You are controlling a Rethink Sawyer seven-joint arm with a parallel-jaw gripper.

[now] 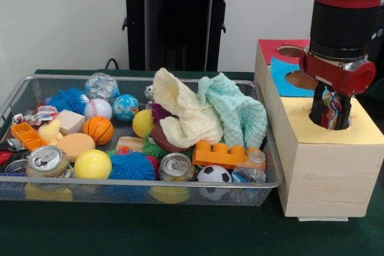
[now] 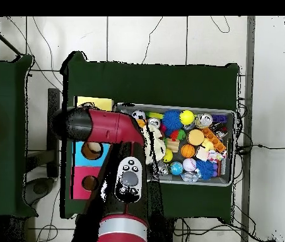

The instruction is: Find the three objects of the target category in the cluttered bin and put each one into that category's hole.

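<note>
My gripper (image 1: 331, 115) stands straight down over the yellow-topped wooden box (image 1: 327, 166), at the right of the front view. Its fingertips are in the round hole (image 1: 329, 128), which they mostly hide. The gripper is shut on a crumpled white wrapper (image 1: 332, 101) with red, yellow and blue print, held between the fingers at the hole's mouth. Another such wrapper (image 1: 41, 114) lies at the far left of the wire mesh bin (image 1: 120, 183). In the overhead view the arm (image 2: 107, 126) hides the gripper and the hole; a part of the yellow box (image 2: 94, 103) and the bin (image 2: 232, 146) show.
The bin holds a cream cloth (image 1: 183, 115), a mint cloth (image 1: 240, 112), two drink cans (image 1: 48, 160) (image 1: 176, 166), several balls and an orange brick (image 1: 225, 155). Behind the yellow box stand a blue-topped box (image 1: 287, 75) and a red-topped box (image 1: 273, 46), each with a hole.
</note>
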